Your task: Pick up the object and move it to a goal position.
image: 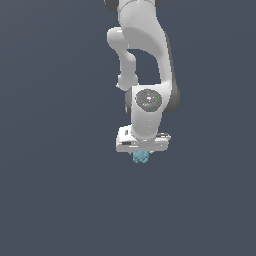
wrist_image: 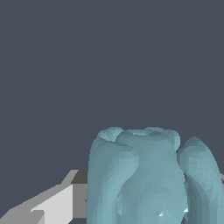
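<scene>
The object point(image: 140, 157) is a tiny light teal-blue lumpy piece, much narrower than the white hand above it. It pokes out just below my gripper point(image: 141, 153), whose fingers are hidden behind the hand in the exterior view. In the wrist view the object point(wrist_image: 148, 179) fills the lower part of the picture, very close to the camera. One grey and white finger point(wrist_image: 57, 203) touches its side; the other finger is almost wholly hidden behind the object. The gripper looks shut on the object.
The white arm point(image: 145, 65) comes down from the top of the exterior view. Around it there is only a plain dark grey-blue ground point(image: 50, 200). No goal marker shows.
</scene>
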`<state>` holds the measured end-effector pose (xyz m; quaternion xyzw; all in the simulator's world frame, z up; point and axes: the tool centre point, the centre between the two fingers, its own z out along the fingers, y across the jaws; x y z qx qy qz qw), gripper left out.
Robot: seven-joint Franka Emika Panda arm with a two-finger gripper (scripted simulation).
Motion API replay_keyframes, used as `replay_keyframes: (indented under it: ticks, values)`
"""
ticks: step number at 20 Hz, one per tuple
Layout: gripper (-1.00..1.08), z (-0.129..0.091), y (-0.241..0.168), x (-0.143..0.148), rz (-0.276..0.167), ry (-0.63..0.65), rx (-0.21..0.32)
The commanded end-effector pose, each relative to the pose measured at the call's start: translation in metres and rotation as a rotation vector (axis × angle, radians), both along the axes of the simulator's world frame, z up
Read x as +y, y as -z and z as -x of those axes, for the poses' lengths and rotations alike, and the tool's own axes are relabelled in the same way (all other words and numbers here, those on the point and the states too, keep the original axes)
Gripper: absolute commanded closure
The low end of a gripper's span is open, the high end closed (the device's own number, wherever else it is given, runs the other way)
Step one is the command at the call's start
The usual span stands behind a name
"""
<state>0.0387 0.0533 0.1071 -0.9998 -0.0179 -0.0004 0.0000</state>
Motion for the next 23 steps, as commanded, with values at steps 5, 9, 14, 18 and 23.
replay_keyframes:
  ticks: [5,9,14,18,23]
  values:
    - [1.08,-0.033,-0.020,0.016,0.000,0.000,0.000]
    - [1.08,-0.048,-0.029,0.023,0.000,0.000,0.000]
    - [1.08,-0.061,-0.036,0.029,0.000,0.000,0.000]
    - [1.08,-0.067,-0.039,0.031,0.000,0.000,0.000]
    - [1.08,-0.069,-0.041,0.032,0.000,0.000,0.000]
